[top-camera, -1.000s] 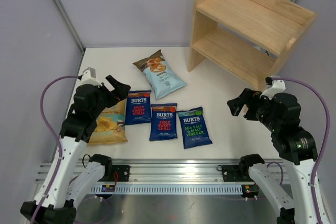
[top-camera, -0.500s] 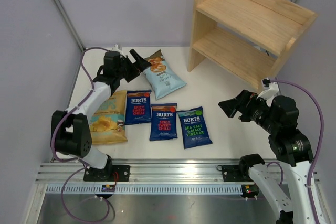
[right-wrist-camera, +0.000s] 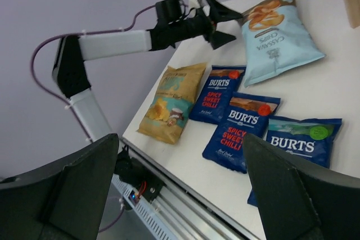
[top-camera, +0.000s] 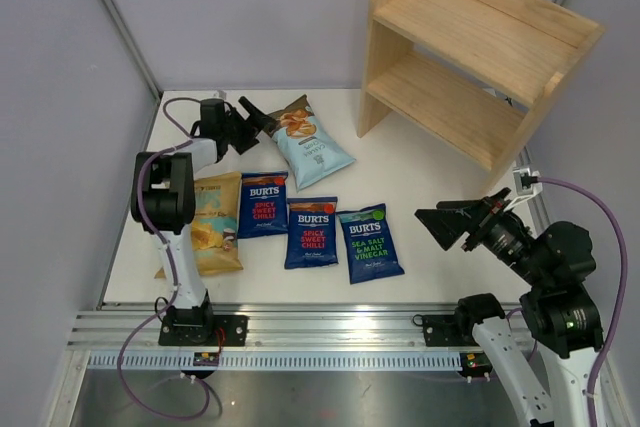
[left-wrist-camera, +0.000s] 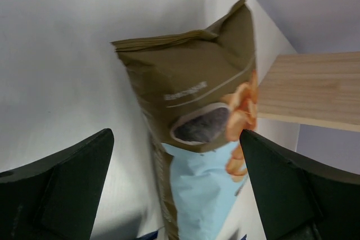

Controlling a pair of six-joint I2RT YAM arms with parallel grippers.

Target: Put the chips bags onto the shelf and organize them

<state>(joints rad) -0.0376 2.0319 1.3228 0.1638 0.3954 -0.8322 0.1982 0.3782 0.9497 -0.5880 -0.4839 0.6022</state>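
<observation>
Left hand point(top-camera: 262, 119): fingers spread wide, holding nothing; at the brown top corner of the Cassava Chips bag, contact cannot be told.
Right hand point(top-camera: 450, 224): fingers wide apart, holding nothing; raised over the near right of the tabletop point(top-camera: 430, 177), well apart from the bags.
Cassava Chips bag point(top-camera: 312, 147): pale blue, flat on the tabletop, far row, near the shelf's left panel.
Burts Spicy Sweet Chilli bags point(top-camera: 264, 204) point(top-camera: 312, 232): two, dark blue, side by side.
Burts Sea Salt & Malt Vinegar bag point(top-camera: 370, 242): just right of them.
Yellow-and-teal bag point(top-camera: 208, 232): leftmost, beside the left arm.
Shelf point(top-camera: 470, 57): light wood, two tiers, far right corner.
</observation>
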